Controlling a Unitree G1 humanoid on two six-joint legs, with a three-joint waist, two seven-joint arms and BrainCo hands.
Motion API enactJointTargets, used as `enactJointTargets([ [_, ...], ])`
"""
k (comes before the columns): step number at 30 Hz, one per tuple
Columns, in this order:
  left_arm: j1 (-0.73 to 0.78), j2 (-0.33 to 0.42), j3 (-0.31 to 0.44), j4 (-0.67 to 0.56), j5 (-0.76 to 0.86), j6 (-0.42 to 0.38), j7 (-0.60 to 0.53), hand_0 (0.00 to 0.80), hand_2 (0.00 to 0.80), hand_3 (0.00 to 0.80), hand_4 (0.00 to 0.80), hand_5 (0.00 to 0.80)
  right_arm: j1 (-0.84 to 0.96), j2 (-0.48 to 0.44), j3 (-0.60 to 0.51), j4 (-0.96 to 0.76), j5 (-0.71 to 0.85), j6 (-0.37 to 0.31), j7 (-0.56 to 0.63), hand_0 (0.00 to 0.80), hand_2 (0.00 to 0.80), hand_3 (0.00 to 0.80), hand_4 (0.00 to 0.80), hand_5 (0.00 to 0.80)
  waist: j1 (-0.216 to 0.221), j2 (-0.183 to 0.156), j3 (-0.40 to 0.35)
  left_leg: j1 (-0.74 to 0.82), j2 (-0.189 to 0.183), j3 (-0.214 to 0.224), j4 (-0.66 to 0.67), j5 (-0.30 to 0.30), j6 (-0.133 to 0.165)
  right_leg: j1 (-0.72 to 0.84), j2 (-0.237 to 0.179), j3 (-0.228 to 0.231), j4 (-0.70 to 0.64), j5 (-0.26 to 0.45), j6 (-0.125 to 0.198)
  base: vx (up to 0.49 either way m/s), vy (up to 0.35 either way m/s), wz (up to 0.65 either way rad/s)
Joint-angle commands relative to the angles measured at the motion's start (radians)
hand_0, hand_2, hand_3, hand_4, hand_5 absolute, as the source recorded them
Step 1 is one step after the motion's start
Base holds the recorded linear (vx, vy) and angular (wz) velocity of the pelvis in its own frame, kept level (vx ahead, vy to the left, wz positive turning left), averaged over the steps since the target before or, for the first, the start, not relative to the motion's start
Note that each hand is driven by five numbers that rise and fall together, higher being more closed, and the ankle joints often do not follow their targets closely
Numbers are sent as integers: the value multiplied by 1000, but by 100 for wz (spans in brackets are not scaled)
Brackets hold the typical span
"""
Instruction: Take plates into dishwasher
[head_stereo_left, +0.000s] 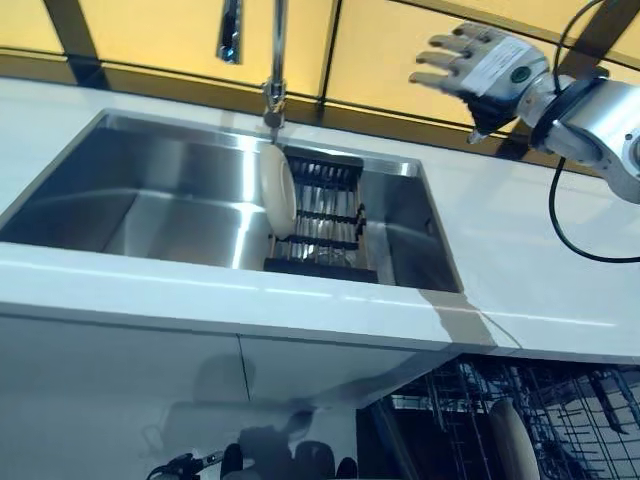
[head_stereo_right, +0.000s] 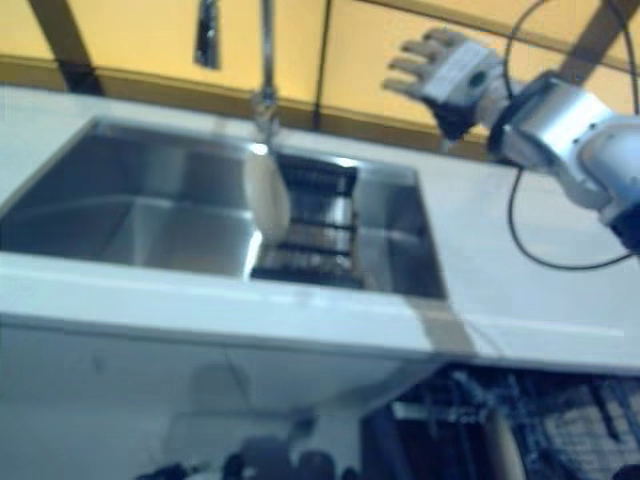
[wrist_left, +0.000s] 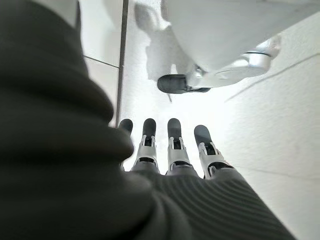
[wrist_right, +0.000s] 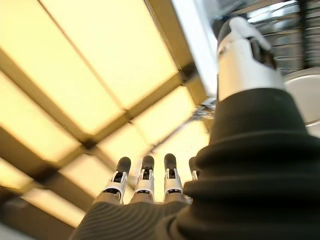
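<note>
Over the counter, right hand (head_stereo_left: 487, 66): raised above the sink's far right corner, fingers spread straight, holding nothing.
Left hand (wrist_left: 172, 150): down below the counter, fingers straight, empty.
Plate (head_stereo_left: 277, 190): stood on edge in the dark rack (head_stereo_left: 325, 215) inside the sink (head_stereo_left: 150, 190).
Dishwasher rack (head_stereo_left: 560, 420): open below the counter, one plate (head_stereo_left: 512, 440) upright in it.

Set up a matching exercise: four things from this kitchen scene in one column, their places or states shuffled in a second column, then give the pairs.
1. plate
2. right hand
3. dishwasher rack
4. tap

A. raised above the counter, fingers straight
B. below the counter, pulled out
C. on edge in the sink rack
D. rising behind the sink

Pairs: 1-C, 2-A, 3-B, 4-D
</note>
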Motion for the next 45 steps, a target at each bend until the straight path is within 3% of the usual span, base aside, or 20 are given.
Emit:
enactJointTargets([
  [1,-44,38,5,-6,-21,-12,26,0,0,0,0,0,-248,-22,90,-13,-8,17,15,0,0,0,0,0,48,-47,76,-17,-30,-31,-4,-25,34,19,-23,-6,2,10,60,-10,33,24],
  [19,-36,67,4,-31,-50,-33,11,0,0,0,0,0,-420,119,190,10,2,56,40,0,0,0,0,0,105,-65,156,-113,-44,-70,-4,-12,38,-49,-34,-50,2,25,68,-13,26,12],
  [45,-40,84,9,-29,-77,-63,-5,0,0,0,0,0,-452,172,229,-11,-4,53,119,0,0,0,0,0,123,-77,210,-143,-38,-63,-4,-15,41,-77,-28,-63,2,29,72,0,0,0],
])
